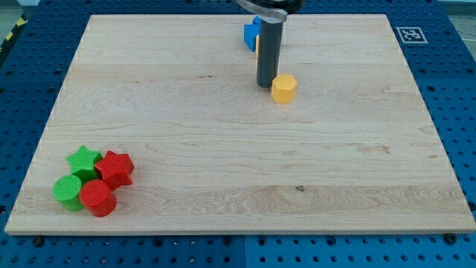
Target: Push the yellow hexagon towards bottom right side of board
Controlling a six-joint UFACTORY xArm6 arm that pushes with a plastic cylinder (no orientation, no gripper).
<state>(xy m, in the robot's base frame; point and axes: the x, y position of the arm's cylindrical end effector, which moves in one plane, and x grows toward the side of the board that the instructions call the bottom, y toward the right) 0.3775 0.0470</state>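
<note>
The yellow hexagon (283, 88) lies on the wooden board (238, 171), above the middle and a little toward the view's right. My tip (264, 85) stands on the board just at the hexagon's left, touching or nearly touching its upper-left side. The dark rod rises from there to the view's top edge.
A blue block (251, 34) lies near the board's top edge, partly hidden behind the rod, with a sliver of yellow beside it. At the bottom left sit a green star (84, 159), a green cylinder (68, 192), a red block (115, 168) and a red cylinder (97, 198), clustered together.
</note>
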